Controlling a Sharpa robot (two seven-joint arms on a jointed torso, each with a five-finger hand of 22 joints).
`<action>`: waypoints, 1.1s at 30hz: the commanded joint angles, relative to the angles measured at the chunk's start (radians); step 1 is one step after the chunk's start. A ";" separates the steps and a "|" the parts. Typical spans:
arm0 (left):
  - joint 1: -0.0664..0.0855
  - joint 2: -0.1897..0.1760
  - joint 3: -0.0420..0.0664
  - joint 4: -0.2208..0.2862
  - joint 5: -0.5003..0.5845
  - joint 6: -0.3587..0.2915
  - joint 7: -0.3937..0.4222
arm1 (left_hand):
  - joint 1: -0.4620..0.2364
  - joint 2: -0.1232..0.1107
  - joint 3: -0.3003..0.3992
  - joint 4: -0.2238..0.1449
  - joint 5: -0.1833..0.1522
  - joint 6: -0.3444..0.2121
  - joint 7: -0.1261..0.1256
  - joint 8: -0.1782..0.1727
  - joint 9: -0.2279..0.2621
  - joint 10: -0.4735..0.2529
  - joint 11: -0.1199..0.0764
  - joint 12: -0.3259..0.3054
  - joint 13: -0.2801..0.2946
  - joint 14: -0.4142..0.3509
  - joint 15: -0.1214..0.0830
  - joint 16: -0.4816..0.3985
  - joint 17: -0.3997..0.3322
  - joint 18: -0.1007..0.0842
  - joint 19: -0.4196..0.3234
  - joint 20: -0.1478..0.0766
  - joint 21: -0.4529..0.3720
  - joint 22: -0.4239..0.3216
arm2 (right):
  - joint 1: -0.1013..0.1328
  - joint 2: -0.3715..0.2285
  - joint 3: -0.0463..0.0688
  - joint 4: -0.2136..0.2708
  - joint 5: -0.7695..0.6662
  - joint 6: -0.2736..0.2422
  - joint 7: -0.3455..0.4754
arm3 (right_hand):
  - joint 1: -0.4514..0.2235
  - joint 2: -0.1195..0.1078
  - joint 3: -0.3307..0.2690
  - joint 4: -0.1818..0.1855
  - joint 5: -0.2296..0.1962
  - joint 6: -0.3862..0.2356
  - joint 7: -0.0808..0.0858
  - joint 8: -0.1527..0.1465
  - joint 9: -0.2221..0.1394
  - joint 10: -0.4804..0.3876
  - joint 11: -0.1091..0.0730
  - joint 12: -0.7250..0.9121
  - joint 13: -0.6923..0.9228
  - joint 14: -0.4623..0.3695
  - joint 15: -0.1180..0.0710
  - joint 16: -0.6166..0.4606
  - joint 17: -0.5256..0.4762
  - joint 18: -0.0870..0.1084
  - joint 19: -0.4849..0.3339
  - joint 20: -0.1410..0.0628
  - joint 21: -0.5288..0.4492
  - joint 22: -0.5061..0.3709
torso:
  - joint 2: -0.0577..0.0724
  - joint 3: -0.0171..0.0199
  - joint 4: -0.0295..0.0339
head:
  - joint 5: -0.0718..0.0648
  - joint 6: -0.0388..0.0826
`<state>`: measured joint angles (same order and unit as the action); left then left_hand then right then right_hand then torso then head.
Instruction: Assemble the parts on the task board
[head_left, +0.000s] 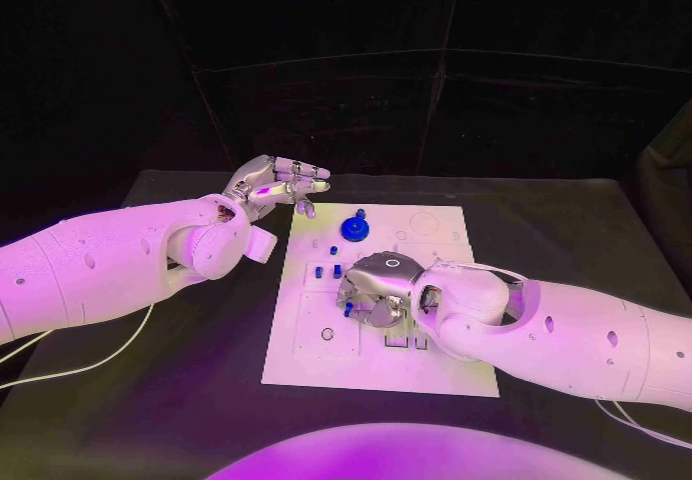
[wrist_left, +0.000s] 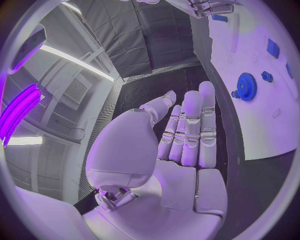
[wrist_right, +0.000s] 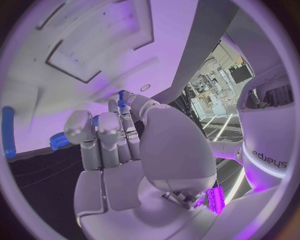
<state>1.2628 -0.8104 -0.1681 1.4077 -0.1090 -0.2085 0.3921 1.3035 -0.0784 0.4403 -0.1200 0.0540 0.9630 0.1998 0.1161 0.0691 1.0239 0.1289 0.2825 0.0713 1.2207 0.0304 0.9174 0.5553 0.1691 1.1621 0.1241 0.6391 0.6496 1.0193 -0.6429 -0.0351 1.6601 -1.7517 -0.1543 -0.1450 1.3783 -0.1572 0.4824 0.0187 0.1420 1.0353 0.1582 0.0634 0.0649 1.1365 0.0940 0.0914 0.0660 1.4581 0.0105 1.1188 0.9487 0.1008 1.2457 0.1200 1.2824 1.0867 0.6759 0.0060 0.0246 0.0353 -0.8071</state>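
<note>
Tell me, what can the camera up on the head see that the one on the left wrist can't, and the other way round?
The head view alone takes in the whole task board, and it shows more of the right hand working over its middle, with small blue parts beside it. The left wrist view alone looks from behind at the left hand, its fingers straight, side by side and holding nothing. Both show that left hand, the board's white surface and the blue gear standing on it.
</note>
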 joint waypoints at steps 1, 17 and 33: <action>0.002 0.000 0.001 0.000 0.004 0.011 0.000 | 0.003 0.001 -0.003 -0.001 -0.005 -0.005 0.005 0.006 -0.001 -0.006 -0.002 0.005 -0.002 -0.008 0.001 -0.005 -0.001 0.013 -0.007 0.003 -0.004 -0.001 | 0.001 -0.001 0.000 0.005 0.015 -0.026 0.015 | -0.004 0.008 -0.009 0.000 0.005 -0.009 -0.001 0.001 0.002 0.027 -0.004 0.011 0.002 0.013 -0.004 0.010 0.010 0.005 0.015 -0.004 0.011 0.012 | 0.000 0.0003 0.0002 | -0.001 0.000; 0.002 0.001 0.001 -0.003 0.004 0.011 -0.003 | 0.002 0.001 -0.003 0.000 -0.004 -0.005 0.004 0.007 -0.001 -0.006 -0.002 0.005 -0.002 -0.008 0.001 -0.006 -0.002 0.013 -0.008 0.003 -0.004 -0.001 | 0.001 -0.002 0.000 0.013 0.036 -0.028 0.021 | -0.005 0.007 -0.012 -0.002 0.007 -0.013 -0.005 0.001 0.002 0.039 -0.007 0.013 0.001 0.017 -0.008 0.020 0.019 0.002 0.026 -0.008 0.020 0.026 | 0.000 0.0002 -0.0001 | -0.002 -0.001; 0.002 0.000 0.001 -0.003 0.004 0.012 -0.007 | 0.003 0.002 -0.002 -0.001 -0.004 -0.006 0.004 0.007 -0.001 -0.007 -0.002 0.006 -0.002 -0.009 0.001 -0.006 -0.002 0.013 -0.008 0.003 -0.004 -0.001 | 0.001 -0.016 0.000 0.018 0.033 -0.074 0.010 | -0.018 -0.006 -0.034 -0.005 0.007 -0.030 0.007 0.000 0.002 -0.045 0.012 -0.027 -0.005 0.003 0.005 -0.011 -0.028 0.010 -0.002 0.000 -0.010 -0.019 | -0.001 0.0002 -0.0005 | -0.003 -0.001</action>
<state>1.2628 -0.8107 -0.1681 1.4039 -0.1089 -0.2069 0.3844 1.3035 -0.0784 0.4403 -0.1200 0.0540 0.9630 0.1998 0.1202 0.0691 1.0239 0.1289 0.2825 0.0713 1.2207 0.0304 0.9174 0.5539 0.1692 1.1588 0.1274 0.6391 0.6490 1.0190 -0.6541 -0.0354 1.6727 -1.7171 -0.1788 -0.1341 1.3682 -0.1630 0.4517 0.0138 0.1458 1.0100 0.1650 0.0634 0.0658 1.0988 0.1050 0.0690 0.0626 1.4613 0.0072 1.1115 0.9255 0.1008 1.2496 0.1199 1.2760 1.0728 0.6762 0.0057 0.0257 0.0321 -0.8097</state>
